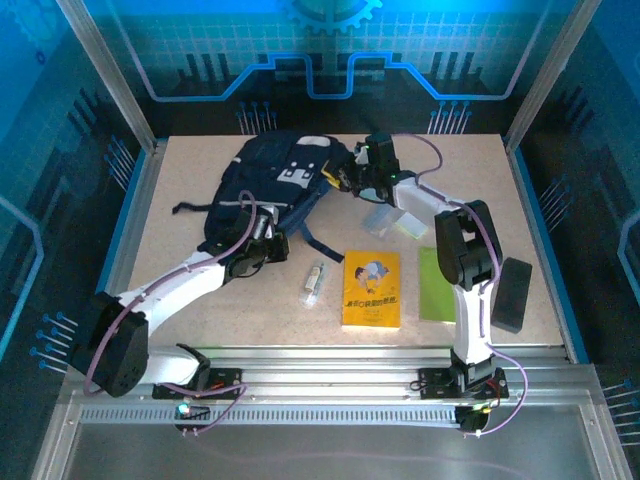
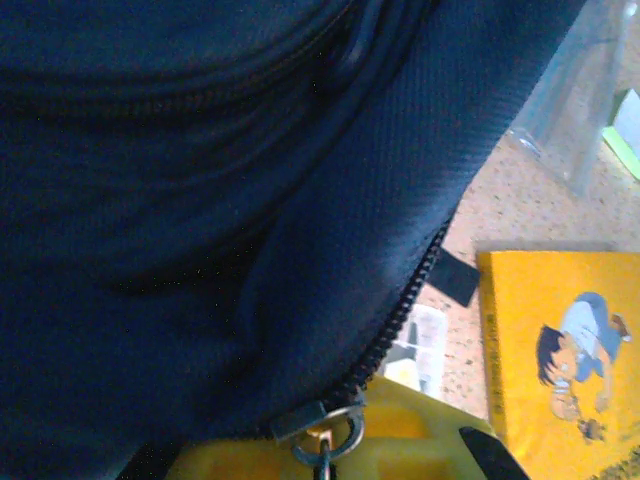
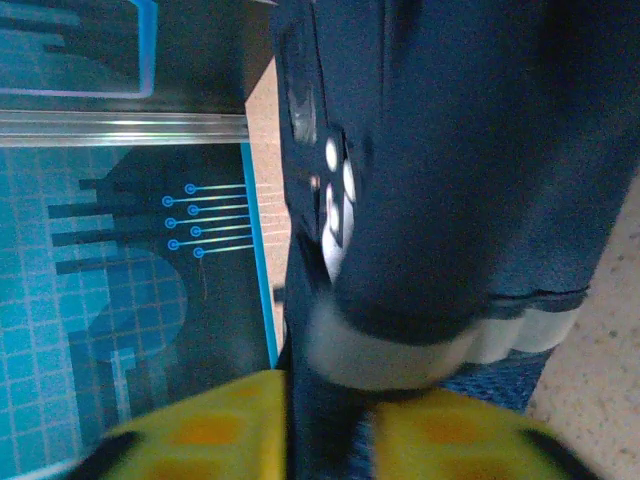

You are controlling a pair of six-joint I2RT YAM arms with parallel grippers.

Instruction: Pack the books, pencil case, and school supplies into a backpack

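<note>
**Left gripper (image 2: 322,462) clamped on the zip pull (image 2: 325,432); books outside the backpack (image 1: 270,180)**

The left gripper's yellow fingers (image 2: 420,445) are closed tight on the ring of the zip pull, at the backpack's near edge. The backpack lies on the far side of the table (image 1: 470,170), left of the middle.

The right gripper (image 1: 362,182) is at the backpack's right side. Its fingers (image 3: 200,440) stand a little apart with navy fabric between them, and I cannot tell whether they pinch it.

Just near of that gripper, the pencil case (image 1: 378,220) and a yellow-green pad (image 1: 410,228) lie side by side. Nearer still, the tube (image 1: 314,283), yellow book (image 1: 371,290) and green book (image 1: 433,285) lie in a row from left to right, apart from each other. The right arm crosses the green book. A black block (image 1: 511,293) lies at the right.
</note>
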